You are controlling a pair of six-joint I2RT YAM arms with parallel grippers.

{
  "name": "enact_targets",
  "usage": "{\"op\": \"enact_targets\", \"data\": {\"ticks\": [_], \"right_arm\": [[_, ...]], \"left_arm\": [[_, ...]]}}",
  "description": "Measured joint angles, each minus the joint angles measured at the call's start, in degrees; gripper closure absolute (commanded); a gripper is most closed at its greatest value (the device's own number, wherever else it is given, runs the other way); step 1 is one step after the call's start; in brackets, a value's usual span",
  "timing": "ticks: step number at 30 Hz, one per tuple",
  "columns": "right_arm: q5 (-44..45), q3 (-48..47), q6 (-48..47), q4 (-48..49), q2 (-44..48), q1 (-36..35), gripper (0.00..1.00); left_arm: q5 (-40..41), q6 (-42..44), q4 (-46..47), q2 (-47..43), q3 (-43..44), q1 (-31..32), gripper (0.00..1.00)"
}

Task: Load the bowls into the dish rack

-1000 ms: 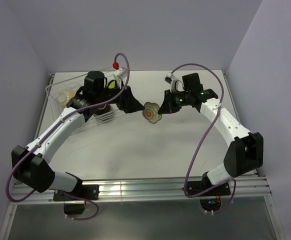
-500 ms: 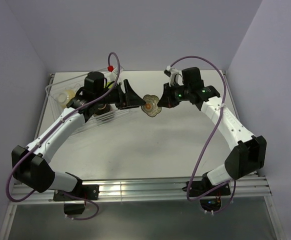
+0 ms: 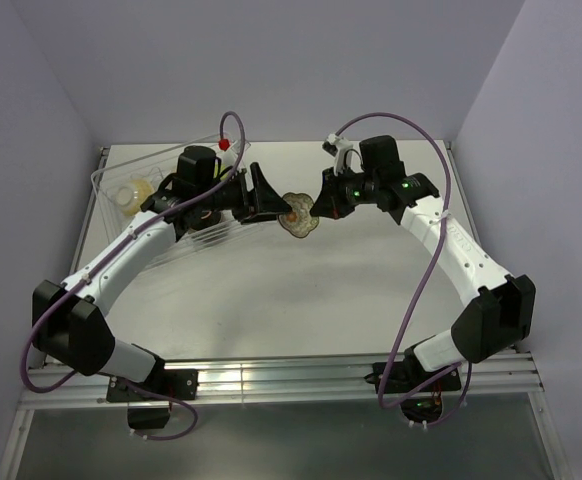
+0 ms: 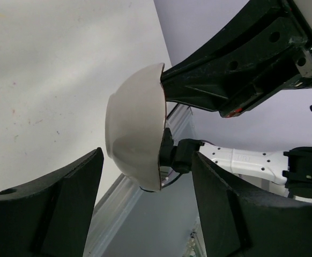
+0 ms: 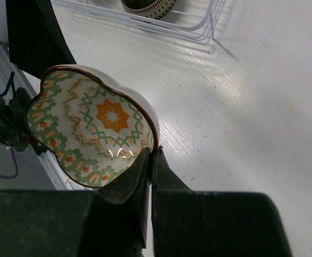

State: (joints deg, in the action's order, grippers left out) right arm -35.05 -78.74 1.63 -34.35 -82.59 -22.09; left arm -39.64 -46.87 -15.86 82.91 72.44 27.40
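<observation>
Since a second ago the right gripper (image 5: 151, 156) has carried the scalloped bowl (image 3: 299, 213) up and leftward, and the left gripper (image 4: 146, 160) has come to meet it. Above the table (image 3: 271, 300) the right gripper is clamped on the bowl's rim, holding it on edge. The left jaws stand apart on either side, not touching. If the right lets go before the left grips, the bowl likely drops; its smooth curved back could also slip. Farther back left, the dish rack (image 3: 99, 185) holds other bowls (image 3: 131, 195).
</observation>
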Motion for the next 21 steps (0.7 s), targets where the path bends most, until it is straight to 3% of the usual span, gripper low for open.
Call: {"op": "enact_targets", "data": {"ticks": [16,20,21], "right_arm": [[-1.01,-1.03,0.26,-0.83,0.04,-0.87,1.0],[-1.25,-1.29,0.31,-0.83,0.04,-1.03,1.0],[-1.25,-1.29,0.33,-0.85,0.04,-1.05,1.0]], "left_arm": [[-2.99,-4.92,4.02,0.61,-2.01,-0.31,0.23],[-3.15,-5.16,4.28,0.61,-2.38,-0.31,0.34],[-3.21,-5.22,4.44,0.61,-2.56,-0.31,0.41]]}}
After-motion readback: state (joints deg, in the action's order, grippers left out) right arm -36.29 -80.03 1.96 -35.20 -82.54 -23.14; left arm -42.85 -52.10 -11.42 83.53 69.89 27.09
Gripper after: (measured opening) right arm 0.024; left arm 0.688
